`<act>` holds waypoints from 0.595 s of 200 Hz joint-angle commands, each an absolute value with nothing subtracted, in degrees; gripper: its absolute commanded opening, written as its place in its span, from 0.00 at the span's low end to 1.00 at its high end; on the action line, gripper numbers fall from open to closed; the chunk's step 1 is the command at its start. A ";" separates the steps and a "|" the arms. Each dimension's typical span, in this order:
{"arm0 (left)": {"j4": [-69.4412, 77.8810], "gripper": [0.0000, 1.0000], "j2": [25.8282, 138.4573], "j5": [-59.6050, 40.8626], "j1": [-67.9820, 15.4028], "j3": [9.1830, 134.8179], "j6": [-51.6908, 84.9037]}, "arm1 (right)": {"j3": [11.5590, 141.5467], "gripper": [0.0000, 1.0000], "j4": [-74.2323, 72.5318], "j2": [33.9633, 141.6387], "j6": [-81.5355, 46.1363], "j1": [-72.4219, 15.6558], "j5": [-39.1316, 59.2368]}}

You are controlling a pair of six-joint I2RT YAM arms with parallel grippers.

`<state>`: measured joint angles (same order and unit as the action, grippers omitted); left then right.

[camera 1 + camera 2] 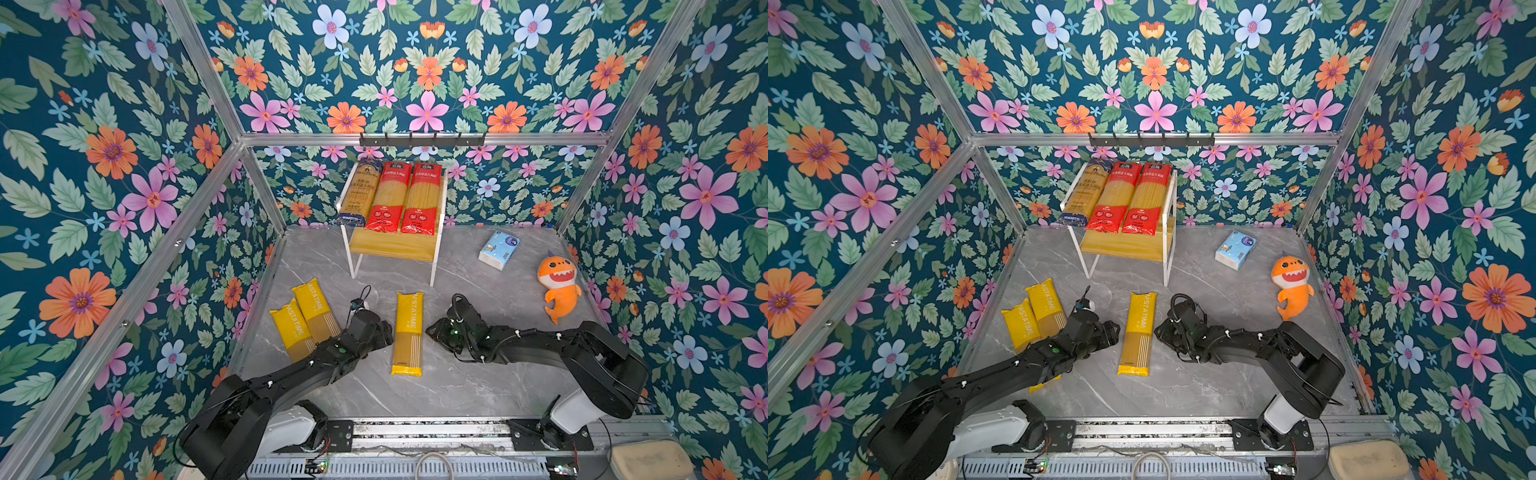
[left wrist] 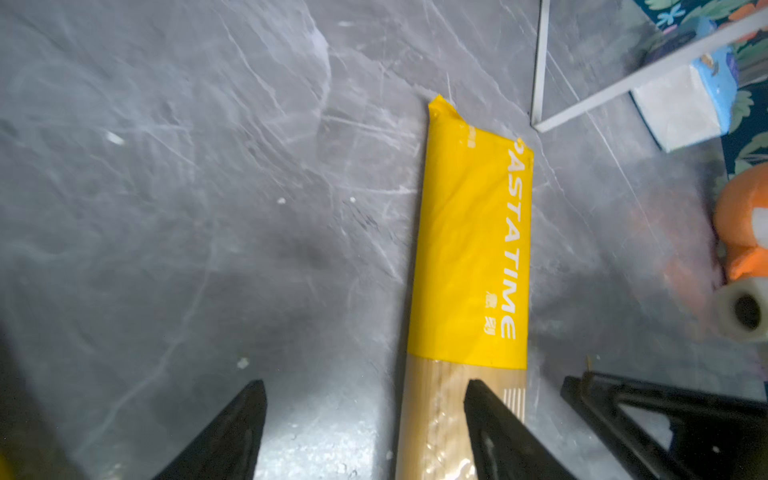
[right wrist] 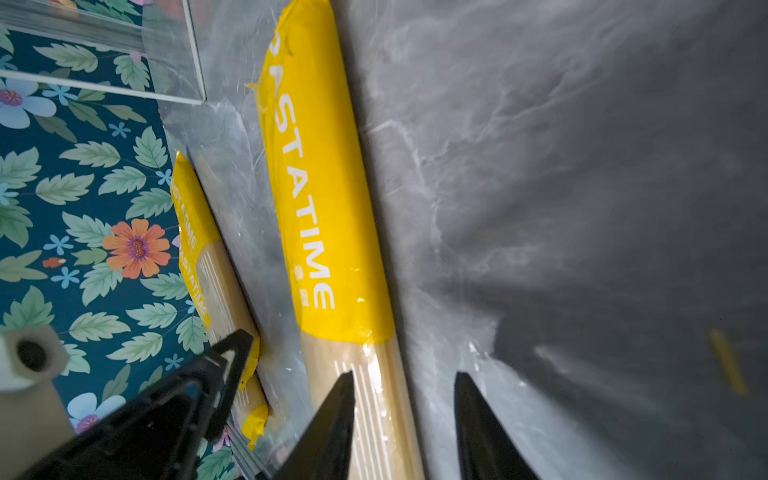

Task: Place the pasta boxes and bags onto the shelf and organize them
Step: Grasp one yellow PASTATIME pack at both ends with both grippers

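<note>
While floral walls (image 1: 104, 166) ring marble tabletop (image 1: 478, 374), left gripper (image 2: 365, 382) and right gripper (image 3: 404, 374) gape empty

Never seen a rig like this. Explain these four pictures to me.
These are two black robot arms, each ending in a two-fingered pincer. Two pictures look down on the whole scene from overhead. The other two come from cameras on the arms' wrists. The shelf carries one navy pack and two red packs of spaghetti. On the grey table lie two yellow packs at the left, a tissue pack and an orange plush toy. The left pincer and right pincer, both open, flank the middle yellow pack. Neither holds anything.
</note>
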<state>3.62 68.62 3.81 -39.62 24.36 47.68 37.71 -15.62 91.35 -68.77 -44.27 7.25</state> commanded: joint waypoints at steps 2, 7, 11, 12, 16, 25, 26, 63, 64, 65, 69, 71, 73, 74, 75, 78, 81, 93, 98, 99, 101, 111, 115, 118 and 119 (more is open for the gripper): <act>10.40 0.73 70.33 0.94 -40.60 22.80 51.18 | 38.66 0.45 -18.43 93.37 -67.01 -43.09 9.49; 11.38 0.71 70.83 0.71 -40.68 22.40 51.60 | 39.12 0.46 -18.77 94.09 -66.49 -43.01 9.82; 12.12 0.70 71.25 0.50 -40.75 22.22 51.99 | 39.45 0.46 -19.14 94.45 -66.09 -42.98 10.14; 12.30 0.70 71.35 0.43 -40.77 22.18 52.10 | 39.54 0.46 -19.19 94.47 -65.96 -42.94 10.21; 13.01 0.68 71.79 0.15 -40.78 21.95 52.27 | 39.98 0.46 -19.51 96.04 -65.55 -42.90 10.41; 14.80 0.65 72.85 -0.46 -40.83 21.49 52.55 | 41.23 0.46 -19.85 97.85 -64.67 -42.93 10.78; 15.00 0.64 73.03 -0.49 -40.80 21.47 52.55 | 41.40 0.46 -19.86 98.01 -64.59 -42.91 10.84; 20.71 0.50 78.78 -2.32 -40.87 21.07 53.45 | 46.85 0.45 -24.03 105.80 -64.25 -43.07 15.02; 20.86 0.50 78.90 -2.35 -40.87 21.08 53.44 | 46.98 0.45 -24.19 106.03 -64.29 -43.07 15.20; 20.97 0.49 79.04 -2.40 -40.87 21.09 53.40 | 47.13 0.45 -24.35 106.28 -64.31 -43.16 15.38; 21.67 0.47 79.53 -2.57 -40.87 21.09 53.60 | 47.54 0.44 -25.11 107.05 -64.42 -43.21 16.10; 22.09 0.46 79.71 -2.69 -40.87 21.03 53.72 | 47.68 0.44 -25.64 107.34 -64.42 -43.30 16.37; 22.49 0.45 79.89 -2.85 -40.87 20.97 53.73 | 47.76 0.43 -26.23 107.65 -64.42 -43.32 16.60; 22.71 0.45 79.98 -2.87 -40.87 20.94 53.76 | 47.78 0.42 -26.56 107.79 -64.42 -43.37 16.74; 22.96 0.44 80.07 -2.97 -40.87 20.84 53.82 | 47.80 0.42 -26.90 107.95 -64.42 -43.39 16.85; 23.67 0.43 80.29 -3.11 -40.80 20.72 53.85 | 47.77 0.40 -27.91 108.26 -64.41 -43.46 17.18; 24.30 0.41 80.51 -3.23 -40.78 20.48 53.85 | 47.69 0.38 -28.88 108.44 -64.40 -43.50 17.36; 25.20 0.35 80.94 -3.33 -40.32 20.06 54.46 | 47.02 0.30 -32.53 108.50 -64.25 -43.50 17.75; 25.46 0.33 80.75 -3.89 -40.03 19.99 54.57 | 46.66 0.27 -33.88 108.19 -64.06 -43.50 17.82; 25.52 0.32 80.72 -4.01 -39.97 19.97 54.58 | 46.62 0.27 -34.03 108.15 -63.96 -43.50 17.83; 25.61 0.32 80.60 -4.25 -39.81 19.93 54.76 | 46.53 0.26 -34.35 107.90 -63.87 -43.51 17.84; 25.48 0.31 79.15 -5.21 -39.23 19.91 55.25 | 45.95 0.20 -35.43 106.66 -63.06 -43.49 18.06; 24.89 0.31 78.31 -5.42 -39.14 20.03 55.37 | 45.70 0.18 -35.93 106.13 -62.87 -43.50 18.18; 24.14 0.31 77.60 -5.63 -39.00 20.30 55.48 | 45.57 0.17 -36.50 105.75 -62.85 -43.48 18.30; 23.89 0.31 77.29 -5.67 -38.97 20.35 55.51 | 45.50 0.16 -36.71 105.61 -62.84 -43.49 18.34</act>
<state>24.32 79.94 -3.40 -39.70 20.03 54.00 46.39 -30.68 107.68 -63.99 -43.33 15.46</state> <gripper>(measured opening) 0.311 0.201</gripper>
